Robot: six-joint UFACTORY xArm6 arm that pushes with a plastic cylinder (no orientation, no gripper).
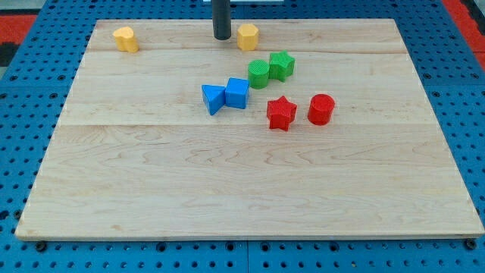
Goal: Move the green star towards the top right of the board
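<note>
At view's top, my tip point(221, 37) sits above-left of green star point(282, 65); star lies down-right. No pincer fitted; state n/a.

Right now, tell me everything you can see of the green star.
The green star is a small, matte, ridged block that looks like plastic, lying flat on the wooden board near the top centre. Its left side touches or nearly touches the green round block. The yellow block sits above it to the view's left, and my tip is further left, clear of it.
</note>
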